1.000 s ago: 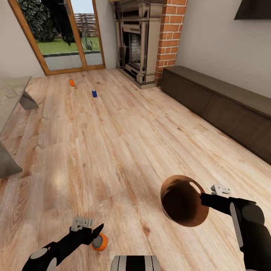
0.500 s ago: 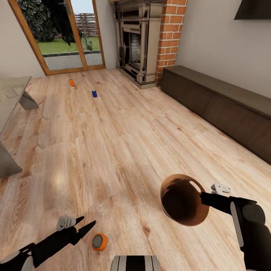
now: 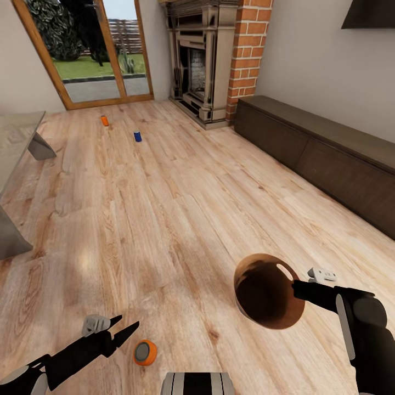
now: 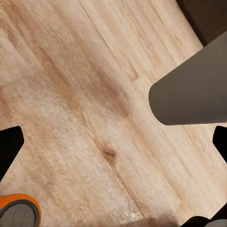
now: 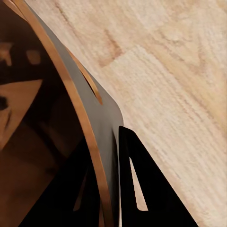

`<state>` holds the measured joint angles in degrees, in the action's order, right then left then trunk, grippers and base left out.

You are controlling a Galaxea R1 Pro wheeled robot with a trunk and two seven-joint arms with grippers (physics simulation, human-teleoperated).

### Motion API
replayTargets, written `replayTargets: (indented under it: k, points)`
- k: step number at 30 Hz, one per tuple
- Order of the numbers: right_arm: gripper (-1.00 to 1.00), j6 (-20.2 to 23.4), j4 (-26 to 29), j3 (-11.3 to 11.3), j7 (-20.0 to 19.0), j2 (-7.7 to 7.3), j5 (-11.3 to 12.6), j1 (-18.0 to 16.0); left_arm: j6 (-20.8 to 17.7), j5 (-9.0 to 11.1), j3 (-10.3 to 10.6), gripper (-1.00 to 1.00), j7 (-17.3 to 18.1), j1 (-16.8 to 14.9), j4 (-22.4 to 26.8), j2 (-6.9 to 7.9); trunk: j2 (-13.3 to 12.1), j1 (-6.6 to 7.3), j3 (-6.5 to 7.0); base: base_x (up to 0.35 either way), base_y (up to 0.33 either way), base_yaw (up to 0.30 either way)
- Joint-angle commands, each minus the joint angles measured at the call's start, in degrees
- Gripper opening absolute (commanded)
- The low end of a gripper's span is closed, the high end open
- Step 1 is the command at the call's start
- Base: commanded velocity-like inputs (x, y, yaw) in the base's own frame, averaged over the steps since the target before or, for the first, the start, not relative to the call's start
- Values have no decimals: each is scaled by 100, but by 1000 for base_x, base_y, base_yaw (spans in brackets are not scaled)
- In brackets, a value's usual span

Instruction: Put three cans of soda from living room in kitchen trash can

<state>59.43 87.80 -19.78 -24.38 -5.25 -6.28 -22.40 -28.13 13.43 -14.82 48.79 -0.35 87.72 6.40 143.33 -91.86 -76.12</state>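
One orange can of soda (image 3: 145, 352) stands upright on the wood floor just in front of my base, grey top showing; it also sits at the edge of the left wrist view (image 4: 19, 213). My left gripper (image 3: 125, 325) hovers open a little to its left, not touching it. Far off near the glass doors stand another orange can (image 3: 104, 120) and a dark blue can (image 3: 137, 136). My right gripper (image 3: 296, 287) is shut on the rim of the brown tash can (image 3: 267, 299), held tilted above the floor with its dark inside facing me; its wall (image 5: 71, 99) runs between the fingers.
A grey low table (image 3: 16, 137) stands at the left. The brick fireplace (image 3: 203, 66) and a long dark cabinet (image 3: 329, 148) line the far and right walls. Open plank floor lies between me and the far cans. The tash can's grey outer wall shows at the right of the left wrist view.
The left gripper was over the near orange can a second ago; it has drawn back to the left and down. The can stayed put. The right arm and bin have not moved.
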Motion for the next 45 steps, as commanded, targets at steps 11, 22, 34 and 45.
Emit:
replayTargets:
  k: [11,22,34,45]
  points:
    - [-100,18,21,-6,-41,0,144,-2,1,-7,2,100,-26,0,2,-6,0,0,0,0,0,0]
    - [-100,-244,210,27,-39,-49,155,-77,1,-8,28,100,-215,0,9,-15,0,0,0,0,0,0]
    - [-100,-763,78,894,410,655,107,-486,0,-8,40,100,-238,0,17,-25,0,0,0,0,0,0]
    - [-100,-929,-83,978,908,879,150,-715,-7,-8,44,100,-419,0,17,-25,0,0,0,0,0,0]
